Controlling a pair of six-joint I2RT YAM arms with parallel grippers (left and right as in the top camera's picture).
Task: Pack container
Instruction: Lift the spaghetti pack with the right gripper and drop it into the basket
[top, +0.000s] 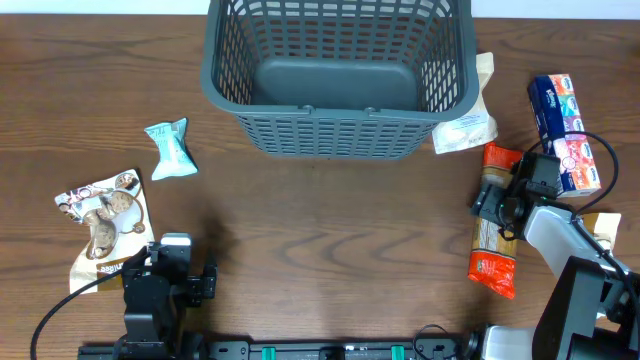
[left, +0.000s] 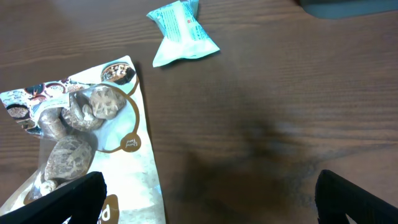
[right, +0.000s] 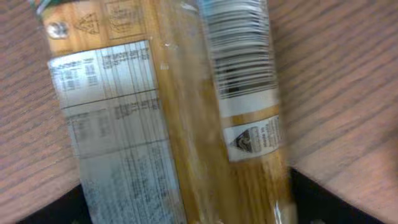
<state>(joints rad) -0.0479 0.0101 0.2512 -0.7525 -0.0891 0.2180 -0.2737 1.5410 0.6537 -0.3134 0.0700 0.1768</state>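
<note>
The container (top: 340, 135), a large dark grey lattice basket, stands at the back middle of the table with nothing showing inside. A long spaghetti packet (top: 492, 262) with red ends lies flat at the right. My right gripper (top: 502, 208) is down over its middle. In the right wrist view the packet (right: 186, 106) fills the space between the jaws of the right gripper (right: 186, 202), and both fingers sit against its sides. My left gripper (top: 168, 268) rests near the front left. It stands open (left: 208, 199) over bare wood, with nothing between its fingers.
A mushroom snack bag (top: 105, 215) (left: 81, 137) lies just left of the left gripper. A teal packet (top: 170, 148) (left: 183, 31) lies beyond it. A pale packet (top: 468, 125) leans at the basket's right side. A blue and pink pack (top: 565, 130) lies at the far right.
</note>
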